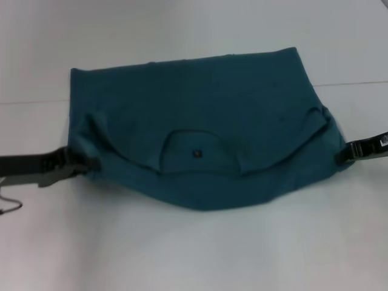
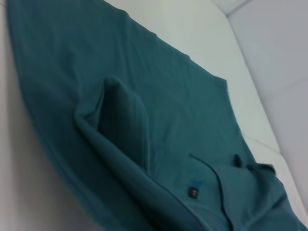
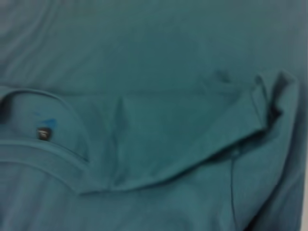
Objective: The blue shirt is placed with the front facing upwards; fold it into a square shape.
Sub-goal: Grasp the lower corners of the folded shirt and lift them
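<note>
Jaws flanking blue shirt [image 1: 206, 121] lying collar toward me

The left tool [image 1: 73, 165] is a dark grey-black part, long and flat, with blocky, angular segments toward its tip. A thin dark wire loops beneath its rear end. The right tool [image 1: 348, 151] is likewise black and angular, with a small pale marking on its upper face near the picture's edge.

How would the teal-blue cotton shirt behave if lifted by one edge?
The teal-blue cotton shirt would probably droop limply, since its folded layers already sag into soft curves. It likely drags rather than slides on the white table. Its folds may well fall open.
</note>
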Controlling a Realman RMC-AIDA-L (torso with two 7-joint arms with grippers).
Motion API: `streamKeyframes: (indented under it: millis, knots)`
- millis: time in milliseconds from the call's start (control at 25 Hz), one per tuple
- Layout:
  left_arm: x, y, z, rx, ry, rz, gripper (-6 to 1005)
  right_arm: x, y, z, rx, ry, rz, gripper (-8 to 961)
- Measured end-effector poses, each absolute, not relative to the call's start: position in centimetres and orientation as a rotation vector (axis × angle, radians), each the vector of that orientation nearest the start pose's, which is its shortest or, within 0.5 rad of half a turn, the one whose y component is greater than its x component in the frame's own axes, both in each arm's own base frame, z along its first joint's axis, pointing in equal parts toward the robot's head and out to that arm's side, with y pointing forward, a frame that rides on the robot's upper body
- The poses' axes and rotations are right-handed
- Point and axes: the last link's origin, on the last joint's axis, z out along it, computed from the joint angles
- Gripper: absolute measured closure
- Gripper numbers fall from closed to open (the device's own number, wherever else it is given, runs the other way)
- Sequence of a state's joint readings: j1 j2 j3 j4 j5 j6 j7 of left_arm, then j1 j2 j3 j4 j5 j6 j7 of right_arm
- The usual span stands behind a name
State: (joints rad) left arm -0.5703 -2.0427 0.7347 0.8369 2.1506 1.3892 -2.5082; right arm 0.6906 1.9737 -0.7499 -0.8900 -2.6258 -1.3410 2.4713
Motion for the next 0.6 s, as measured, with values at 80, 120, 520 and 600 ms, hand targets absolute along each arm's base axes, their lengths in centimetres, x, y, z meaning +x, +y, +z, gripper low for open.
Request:
streamKeyframes:
  millis: [80,120,520,600]
  knots:
    - [-26.7,36.4,4.1,-2.173,-1.825,-0.573,943,28.2,39.6,7.6,-2.177,1.485,-0.066,892]
    - [-26.8,35.8,4.3,-2.190,-1.834,-0.551,943,28.0,39.2,7.5,-2.196,1.500,-0.077,892]
    - [-28.3,31.9,5.8,-2.275,-1.925,-0.332,943,28.3,34.8,7.3,-2.339,1.657,-0.232,904]
    - [-28.5,31.4,5.8,-2.296,-1.942,-0.260,943,28.6,34.0,7.4,-2.351,1.682,-0.277,905]
